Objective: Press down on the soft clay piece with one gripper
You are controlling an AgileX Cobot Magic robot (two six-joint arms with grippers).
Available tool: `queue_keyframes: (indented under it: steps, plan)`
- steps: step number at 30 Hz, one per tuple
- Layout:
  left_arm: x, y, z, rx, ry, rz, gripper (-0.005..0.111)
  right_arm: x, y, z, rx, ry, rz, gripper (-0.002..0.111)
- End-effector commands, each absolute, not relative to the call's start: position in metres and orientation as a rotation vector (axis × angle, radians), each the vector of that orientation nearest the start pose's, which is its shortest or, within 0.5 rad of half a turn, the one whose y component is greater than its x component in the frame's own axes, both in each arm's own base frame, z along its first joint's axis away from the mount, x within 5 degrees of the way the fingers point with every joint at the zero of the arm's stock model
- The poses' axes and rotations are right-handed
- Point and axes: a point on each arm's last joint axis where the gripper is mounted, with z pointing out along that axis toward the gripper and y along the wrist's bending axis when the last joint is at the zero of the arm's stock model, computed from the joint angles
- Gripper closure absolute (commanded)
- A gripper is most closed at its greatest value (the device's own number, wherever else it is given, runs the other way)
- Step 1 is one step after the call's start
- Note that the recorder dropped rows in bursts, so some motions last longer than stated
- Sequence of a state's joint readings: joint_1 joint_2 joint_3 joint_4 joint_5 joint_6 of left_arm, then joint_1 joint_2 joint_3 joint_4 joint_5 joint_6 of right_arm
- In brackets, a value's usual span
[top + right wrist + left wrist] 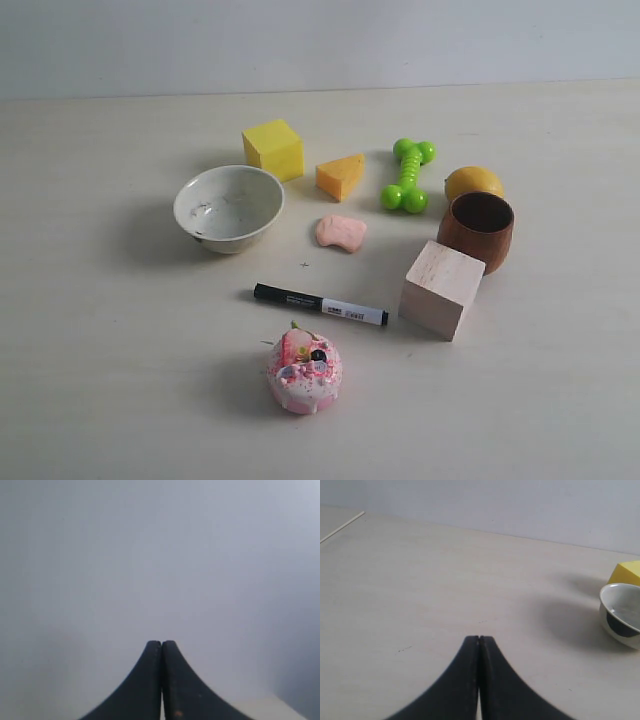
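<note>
No approach was under way; neither arm showed in the exterior view. The clay (341, 232) lay on the table (100, 380) at the bowl's (228, 207) three o'clock. The left pincer (479, 639) and right pincer (161, 642) were closed tight, empty. Next, one would likely need to move above the clay, then descend.

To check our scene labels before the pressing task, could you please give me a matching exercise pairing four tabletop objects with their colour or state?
1 soft clay piece
2 marker
3 cup
4 bowl

A white, beside the yellow cube
B dark brown, upright
C salmon-pink, flat
D black and white, lying down

Pairs: 1-C, 2-D, 3-B, 4-A.
</note>
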State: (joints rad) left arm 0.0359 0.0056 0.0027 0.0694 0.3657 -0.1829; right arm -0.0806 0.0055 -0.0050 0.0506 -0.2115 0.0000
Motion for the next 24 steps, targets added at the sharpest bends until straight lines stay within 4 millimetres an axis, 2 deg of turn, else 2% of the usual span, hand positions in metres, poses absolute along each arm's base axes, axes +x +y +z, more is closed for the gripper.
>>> queue_keyframes:
  steps: [1, 2, 5, 10, 13, 18, 21, 24]
  plan:
    - [0.053, 0.004, 0.181, -0.144, 1.834, -0.030, 0.107, 0.044, -0.006, 0.251, 0.091, 1.039, -0.046, 0.108]
    - [0.053, 0.004, 0.181, -0.144, 1.834, -0.030, 0.107, 0.040, -0.006, 0.257, 0.092, 0.956, -0.047, 0.108]
    - [0.053, 0.004, 0.181, -0.144, 1.834, -0.030, 0.107, 0.035, -0.006, 0.271, 0.105, 0.896, -0.014, 0.108]
    - [0.053, 0.004, 0.181, -0.144, 1.834, -0.030, 0.107, 0.029, 0.001, 0.325, -0.020, 0.893, -0.096, 0.108]
    - [0.053, 0.004, 0.181, -0.144, 1.834, -0.030, 0.107, 0.036, 0.003, 0.362, -0.053, 0.947, -0.107, 0.108]
    - [0.053, 0.004, 0.181, -0.144, 1.834, -0.030, 0.107, 0.069, 0.003, 0.414, -0.072, 1.087, -0.077, 0.108]
    - [0.053, 0.004, 0.181, -0.144, 1.834, -0.030, 0.107, 0.094, 0.007, 0.431, -0.109, 1.118, 0.008, 0.108]
    - [0.053, 0.004, 0.181, -0.144, 1.834, -0.030, 0.107, 0.122, 0.025, 0.436, -0.287, 1.151, 0.107, 0.108]
